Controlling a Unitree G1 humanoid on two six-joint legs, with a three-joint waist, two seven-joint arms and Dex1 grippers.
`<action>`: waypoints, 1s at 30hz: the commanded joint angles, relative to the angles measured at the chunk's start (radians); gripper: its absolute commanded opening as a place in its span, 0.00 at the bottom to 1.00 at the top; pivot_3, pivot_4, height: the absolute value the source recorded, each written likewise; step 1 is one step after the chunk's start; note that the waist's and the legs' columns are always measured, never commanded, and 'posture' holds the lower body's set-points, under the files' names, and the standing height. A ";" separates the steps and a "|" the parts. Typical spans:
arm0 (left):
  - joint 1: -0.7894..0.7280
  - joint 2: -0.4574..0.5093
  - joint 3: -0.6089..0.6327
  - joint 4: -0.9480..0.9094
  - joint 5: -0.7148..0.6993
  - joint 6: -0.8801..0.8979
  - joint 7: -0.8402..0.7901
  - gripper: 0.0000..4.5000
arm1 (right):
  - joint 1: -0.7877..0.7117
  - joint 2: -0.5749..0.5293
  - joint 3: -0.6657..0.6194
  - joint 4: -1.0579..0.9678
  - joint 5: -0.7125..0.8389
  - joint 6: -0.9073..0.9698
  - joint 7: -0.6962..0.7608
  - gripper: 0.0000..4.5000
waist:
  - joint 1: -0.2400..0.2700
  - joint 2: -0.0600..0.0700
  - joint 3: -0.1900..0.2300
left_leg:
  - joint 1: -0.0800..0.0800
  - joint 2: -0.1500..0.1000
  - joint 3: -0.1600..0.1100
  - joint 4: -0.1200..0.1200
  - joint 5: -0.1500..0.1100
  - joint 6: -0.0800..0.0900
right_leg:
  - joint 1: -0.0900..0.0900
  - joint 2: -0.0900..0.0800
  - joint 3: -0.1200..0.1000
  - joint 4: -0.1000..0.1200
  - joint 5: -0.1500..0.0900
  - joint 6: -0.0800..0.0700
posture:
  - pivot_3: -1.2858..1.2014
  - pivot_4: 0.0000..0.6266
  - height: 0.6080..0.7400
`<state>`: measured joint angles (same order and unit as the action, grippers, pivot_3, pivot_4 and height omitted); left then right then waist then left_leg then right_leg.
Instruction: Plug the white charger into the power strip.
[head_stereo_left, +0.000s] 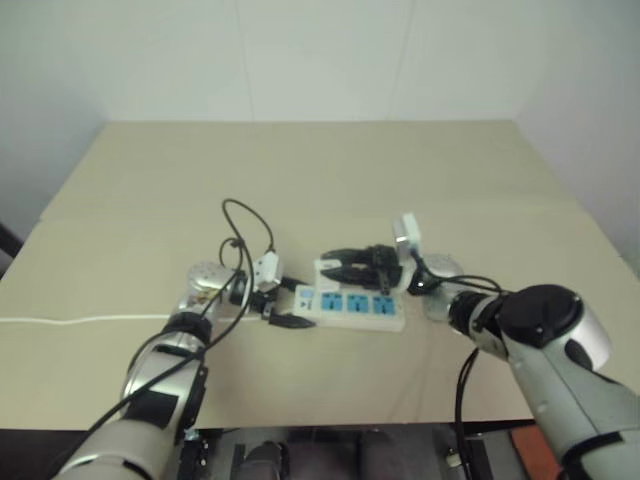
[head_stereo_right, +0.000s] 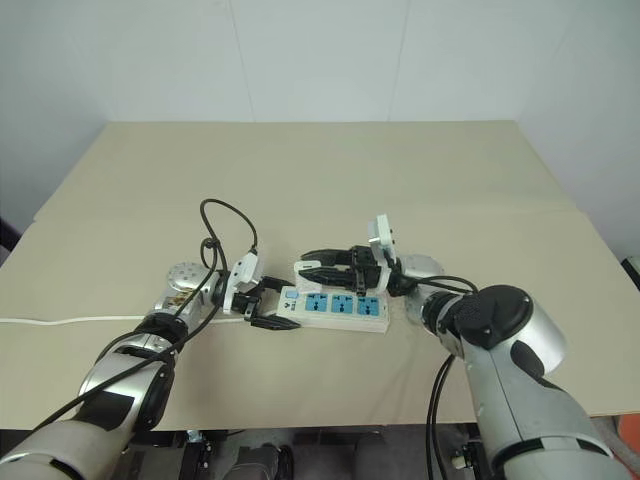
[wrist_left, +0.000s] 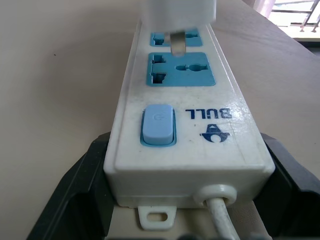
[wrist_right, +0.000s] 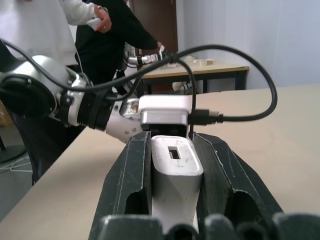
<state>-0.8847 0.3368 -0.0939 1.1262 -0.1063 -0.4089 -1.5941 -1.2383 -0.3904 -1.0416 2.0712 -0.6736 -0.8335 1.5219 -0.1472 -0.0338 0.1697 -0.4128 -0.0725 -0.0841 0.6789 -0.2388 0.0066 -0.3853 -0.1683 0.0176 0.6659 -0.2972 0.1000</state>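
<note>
The power strip (head_stereo_left: 360, 305) lies on the beige table, a white bar with blue sockets and a blue switch (wrist_left: 158, 124). My left gripper (head_stereo_left: 290, 303) is shut on the power strip's cord end, a black finger (wrist_left: 75, 190) on each side. My right gripper (head_stereo_left: 335, 266) is shut on the white charger (wrist_right: 175, 160), holding it just above the strip near the switch end. In the left wrist view a metal prong (wrist_left: 177, 44) of the white charger (wrist_left: 177, 12) hangs over the blue sockets; I cannot tell if it touches.
The strip's thin white cord (head_stereo_left: 80, 320) runs left across the table (head_stereo_left: 320, 170). Black cables loop over my left wrist (head_stereo_left: 245, 225). In the right wrist view people (wrist_right: 75, 30) stand beyond the table beside another table (wrist_right: 200, 67).
</note>
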 joint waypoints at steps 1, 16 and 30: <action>-0.011 -0.003 0.009 0.008 0.009 0.007 0.018 0.73 | 0.003 0.004 -0.038 0.023 -0.015 -0.053 -0.018 0.26 | 0.000 0.000 0.000 | 0.000 0.000 0.000 0.000 0.000 0.000 | 0.000 0.000 0.000 0.000 0.000 0.000 | 0.52 0.24 1.00; -0.015 -0.007 0.010 0.015 0.017 0.001 0.022 0.73 | 0.042 -0.023 -0.071 0.023 -0.072 -0.105 -0.058 0.26 | -0.002 -0.001 0.000 | 0.000 0.000 0.000 0.000 0.000 0.000 | 0.001 0.000 0.000 -0.001 0.001 0.000 | 0.52 0.24 1.00; -0.018 -0.011 0.013 0.021 0.024 0.001 0.021 0.73 | 0.078 -0.039 -0.076 0.023 -0.107 -0.143 -0.103 0.26 | -0.002 -0.001 -0.001 | 0.001 0.000 0.000 0.000 0.000 0.000 | 0.002 0.000 -0.001 -0.001 0.001 0.000 | 0.52 0.24 1.00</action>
<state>-0.8881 0.3335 -0.0835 1.1368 -0.0921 -0.4101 -1.5844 -1.1665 -0.4151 -1.1084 2.0712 -0.7732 -0.9579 1.4276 -0.1488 -0.0348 0.1691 -0.4115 -0.0725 -0.0845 0.6792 -0.2385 0.0062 -0.3832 -0.1681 0.0170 0.6649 -0.2960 0.1002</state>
